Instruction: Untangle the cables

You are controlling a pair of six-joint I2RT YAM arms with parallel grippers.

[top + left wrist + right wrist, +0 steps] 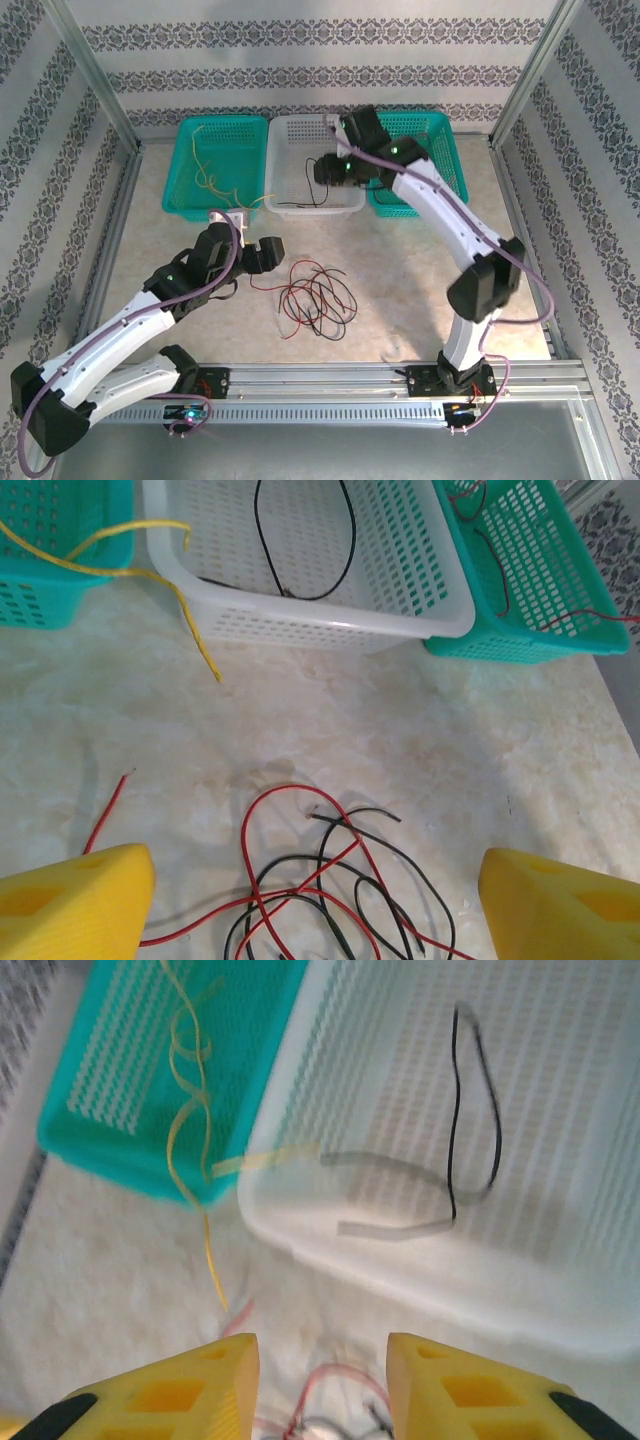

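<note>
As the white basket (290,150) seemingly collects black cables (452,1150), the right gripper (322,1365) hangs above it part-open, empty; the left gripper (246,250), wide and empty, faces the lower-centre tangle (320,905).

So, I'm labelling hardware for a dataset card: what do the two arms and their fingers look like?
The left arm and right arm have white shells with black joints, a purple cable along each, a green light, and blocky yellow fingers.

cables (310,296) on table (405,290), before baskets (312,207)
</note>
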